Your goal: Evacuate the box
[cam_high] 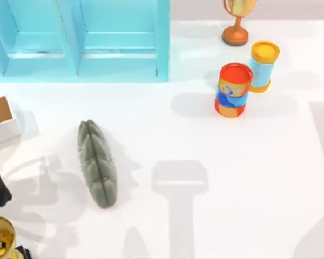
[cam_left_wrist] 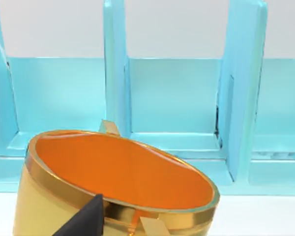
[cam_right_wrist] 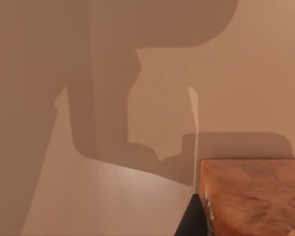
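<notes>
The box (cam_high: 1, 120) sits at the tabletop's (cam_high: 205, 216) far left edge, white walls around a brown inside, just in front of the light-blue cabinet (cam_high: 78, 40); from above its inside looks bare. The left hand (cam_left_wrist: 88, 221) is low at the left, and the wrist view shows a dark finger at the rim of a gold cup (cam_left_wrist: 113, 182) with an orange inside; whether it is clamped on that cup I cannot tell. In the top view the gold cup (cam_high: 0, 240) is at the bottom left corner, well clear of the box. The right wrist view shows a reddish-brown block (cam_right_wrist: 255, 196) close by; that hand's state I cannot tell either.

To do this step well, I judge the cup should be carried further from the box and set upright, clear of the grey cushion (cam_high: 97, 163).

No writing is legible on the 2 colourful cans (cam_high: 235, 89), or elsewhere
</notes>
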### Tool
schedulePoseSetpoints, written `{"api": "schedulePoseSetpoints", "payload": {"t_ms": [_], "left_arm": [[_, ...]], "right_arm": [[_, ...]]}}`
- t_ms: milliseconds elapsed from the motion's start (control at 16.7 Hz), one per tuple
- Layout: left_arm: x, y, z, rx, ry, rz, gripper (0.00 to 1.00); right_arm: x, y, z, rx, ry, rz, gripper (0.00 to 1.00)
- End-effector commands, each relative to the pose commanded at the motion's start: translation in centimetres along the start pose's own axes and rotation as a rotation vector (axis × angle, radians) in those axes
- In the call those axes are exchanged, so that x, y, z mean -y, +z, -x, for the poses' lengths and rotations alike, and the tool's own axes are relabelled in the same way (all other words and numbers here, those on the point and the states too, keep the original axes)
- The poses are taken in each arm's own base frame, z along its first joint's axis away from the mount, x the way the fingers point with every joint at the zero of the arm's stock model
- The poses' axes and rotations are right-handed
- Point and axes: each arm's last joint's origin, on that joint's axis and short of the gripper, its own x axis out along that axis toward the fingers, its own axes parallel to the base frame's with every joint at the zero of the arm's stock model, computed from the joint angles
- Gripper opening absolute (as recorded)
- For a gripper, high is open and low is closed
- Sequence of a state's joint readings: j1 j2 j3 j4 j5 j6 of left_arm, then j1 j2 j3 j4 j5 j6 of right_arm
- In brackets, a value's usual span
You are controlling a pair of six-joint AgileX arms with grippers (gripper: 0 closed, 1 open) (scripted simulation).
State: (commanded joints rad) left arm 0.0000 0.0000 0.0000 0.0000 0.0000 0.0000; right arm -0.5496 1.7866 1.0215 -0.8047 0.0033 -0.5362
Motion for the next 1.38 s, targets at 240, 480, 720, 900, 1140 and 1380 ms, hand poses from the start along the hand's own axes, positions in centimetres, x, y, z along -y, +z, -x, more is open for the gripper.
{"api": "schedulePoseSetpoints", "payload": {"t_ms": [240, 480, 720, 900, 1140, 1380], "left_arm": [[0.0, 0.0, 0.0, 0.000, 0.000, 0.000, 1.00], [0.0, 0.0, 0.0, 0.000, 0.000, 0.000, 1.00], [0.0, 0.0, 0.0, 0.000, 0.000, 0.000, 1.00], [0.0, 0.0, 0.0, 0.000, 0.000, 0.000, 1.00], [0.0, 0.0, 0.0, 0.000, 0.000, 0.000, 1.00], [0.0, 0.0, 0.0, 0.000, 0.000, 0.000, 1.00]], "right_arm": [[0.0, 0.0, 0.0, 0.000, 0.000, 0.000, 0.00], [0.0, 0.0, 0.0, 0.000, 0.000, 0.000, 0.00], [0.1, 0.3, 0.7, -0.007, -0.005, 0.002, 0.00], [0.6, 0.8, 3.0, -0.015, -0.017, 0.000, 0.00], [0.9, 1.0, 7.1, 0.010, -0.034, -0.014, 0.00], [1.0, 0.8, 10.3, 0.021, -0.021, -0.027, 0.00]]}}
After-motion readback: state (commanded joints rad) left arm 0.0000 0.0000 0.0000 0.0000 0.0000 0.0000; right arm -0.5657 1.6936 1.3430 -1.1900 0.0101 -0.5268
